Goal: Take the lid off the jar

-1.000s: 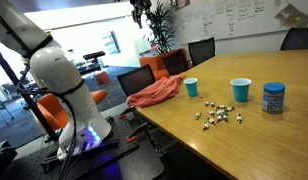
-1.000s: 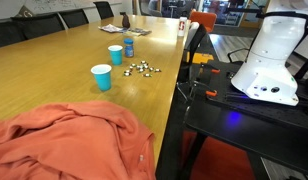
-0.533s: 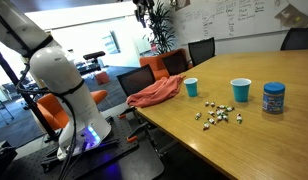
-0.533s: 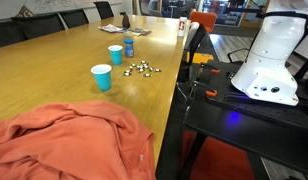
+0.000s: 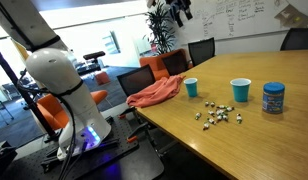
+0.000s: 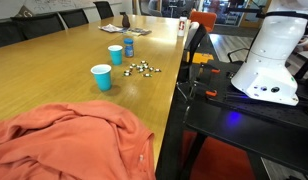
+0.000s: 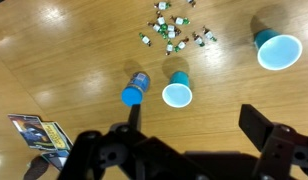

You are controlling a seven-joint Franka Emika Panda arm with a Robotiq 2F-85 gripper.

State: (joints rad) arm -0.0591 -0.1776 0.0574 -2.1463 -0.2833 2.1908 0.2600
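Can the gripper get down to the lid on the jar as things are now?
Probably yes: the gripper hangs open high above, nothing covers the lid, though a blue cup stands near the jar.

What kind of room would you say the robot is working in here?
Most likely an office meeting room. A long wooden conference table fills the space, office chairs stand along its far side, and a whiteboard covered in writing hangs on the wall behind them.

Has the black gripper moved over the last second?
Yes. In an exterior view the black two-finger gripper has swung rightward past the leafy green potted plant, toward the white whiteboard.
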